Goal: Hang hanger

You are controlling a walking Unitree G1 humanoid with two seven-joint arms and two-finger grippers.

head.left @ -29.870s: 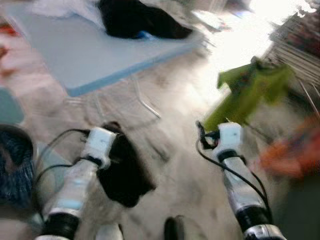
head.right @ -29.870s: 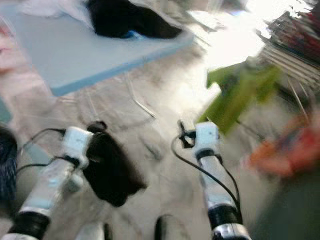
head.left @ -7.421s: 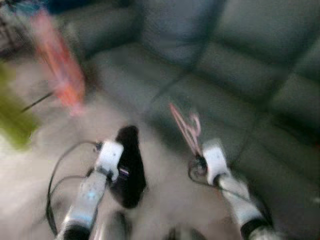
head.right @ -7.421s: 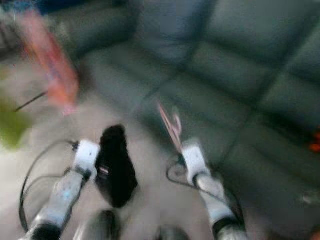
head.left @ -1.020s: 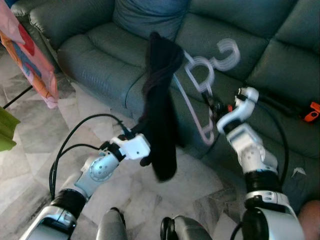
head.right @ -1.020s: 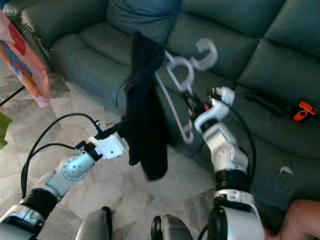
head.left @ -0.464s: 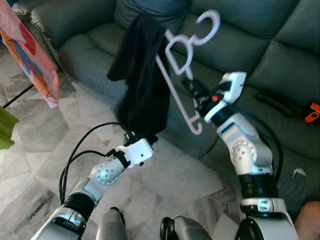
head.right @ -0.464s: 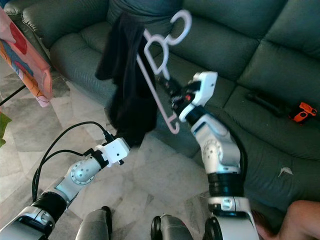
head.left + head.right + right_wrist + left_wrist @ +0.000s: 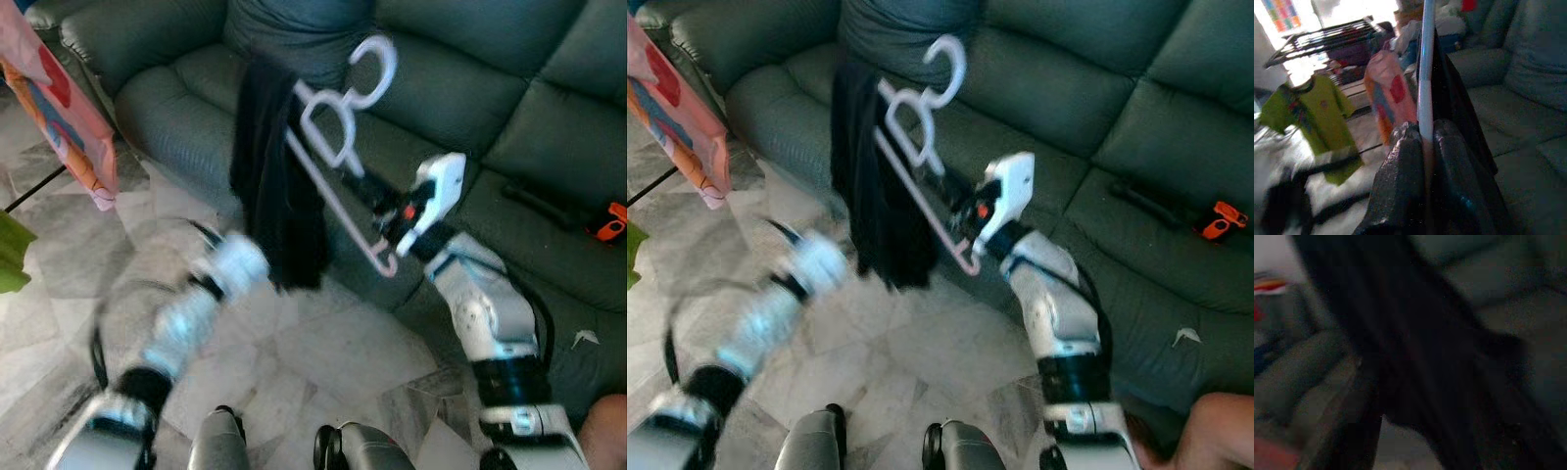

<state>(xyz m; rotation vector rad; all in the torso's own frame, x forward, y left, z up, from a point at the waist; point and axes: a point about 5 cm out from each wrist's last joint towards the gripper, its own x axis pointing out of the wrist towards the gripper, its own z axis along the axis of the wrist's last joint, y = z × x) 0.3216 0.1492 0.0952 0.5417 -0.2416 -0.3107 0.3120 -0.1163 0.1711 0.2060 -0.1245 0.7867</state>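
The right gripper (image 9: pixel 1426 142) is clamped on the pale hanger (image 9: pixel 338 181), held aloft over the sofa (image 9: pixel 490 108) with a black garment (image 9: pixel 274 196) draped over one end; left gripper (image 9: pixel 240 264) is blurred, state undeterminable; hanging on the drying rack (image 9: pixel 1327 39) appears not yet done.

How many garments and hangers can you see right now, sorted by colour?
Black garment draped on the hanger: 1
Pale pink plastic hanger, clamped in the right pincer: 1
Lime green T-shirt on the drying rack: 1
Pink and orange printed garment hanging beside the sofa: 1
Total: 4
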